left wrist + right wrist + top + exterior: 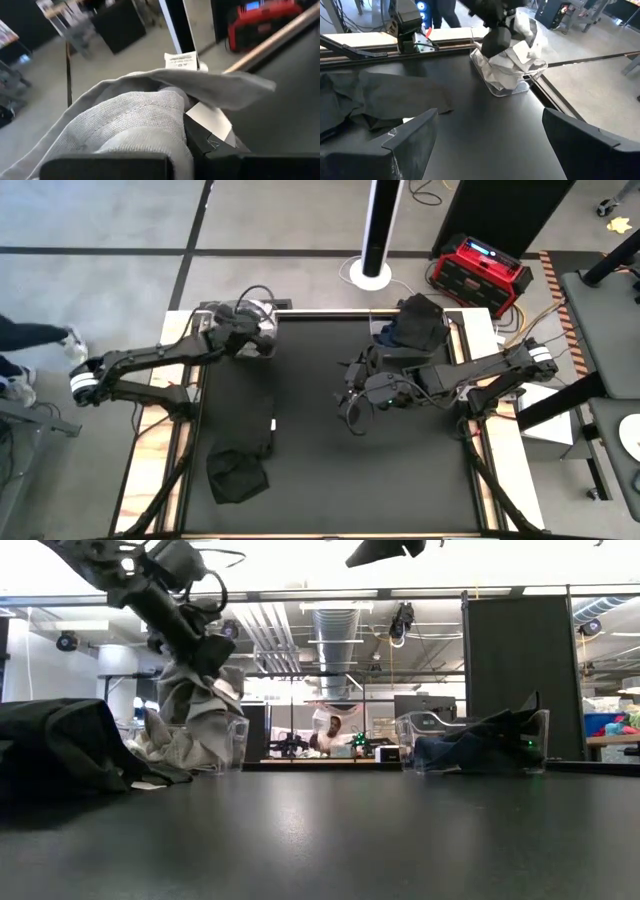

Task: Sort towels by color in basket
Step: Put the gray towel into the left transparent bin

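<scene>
A light grey towel [195, 700] with a white tag [181, 60] hangs from my shut left gripper [205, 655] over the clear basket [262, 310] at the table's far left. White and grey towels fill that basket. Another clear basket [415, 330] at the far right holds dark towels. Black towels [240, 470] lie crumpled on the dark tabletop near the left front. My right gripper [490, 145] hovers open above the table's middle, with nothing between its fingers. My left gripper is shut on a bunched part of the grey towel [150, 145]; the cloth drapes over the fingers and hides the fingertips. The fingers slant down from the table's left side. The towel hangs slack below them, its lower end [185, 745] down among the towels in the clear basket.
Bare dark tabletop lies between the two baskets and in front of my right gripper. A red box [480, 270] and a white pole's base [372, 275] stand on the floor beyond the far edge. A person's shoe [72, 345] shows left of the table.
</scene>
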Controlling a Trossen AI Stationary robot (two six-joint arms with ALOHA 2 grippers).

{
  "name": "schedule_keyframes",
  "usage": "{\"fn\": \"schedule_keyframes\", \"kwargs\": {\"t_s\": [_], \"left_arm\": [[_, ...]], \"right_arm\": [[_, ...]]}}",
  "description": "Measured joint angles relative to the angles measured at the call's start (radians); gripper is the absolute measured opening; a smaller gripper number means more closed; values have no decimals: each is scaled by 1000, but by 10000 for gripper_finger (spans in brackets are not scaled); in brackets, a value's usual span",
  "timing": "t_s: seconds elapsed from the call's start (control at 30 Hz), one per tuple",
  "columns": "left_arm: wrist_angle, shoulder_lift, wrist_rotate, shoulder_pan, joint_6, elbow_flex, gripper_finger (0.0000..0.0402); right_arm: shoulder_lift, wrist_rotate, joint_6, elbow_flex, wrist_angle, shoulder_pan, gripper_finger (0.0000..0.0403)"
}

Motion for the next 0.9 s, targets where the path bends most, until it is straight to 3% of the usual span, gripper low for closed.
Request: {"fn": "schedule_keyframes", "kwargs": {"t_s": [0.27, 0.43, 0.6, 0.9], "left_arm": [[-349, 114, 16, 31, -67, 228, 0], [-410, 154, 34, 61, -73, 271, 0], [-408, 175, 257, 140, -83, 263, 0], [-493, 222, 304, 239, -82, 314, 0]], "right_arm": [[0, 0, 6, -2, 0, 0, 341], [0, 0, 12, -6, 0, 1, 342], [0, 0, 12, -8, 0, 2, 340], [-1, -1, 13, -15, 0, 2, 338]]}}
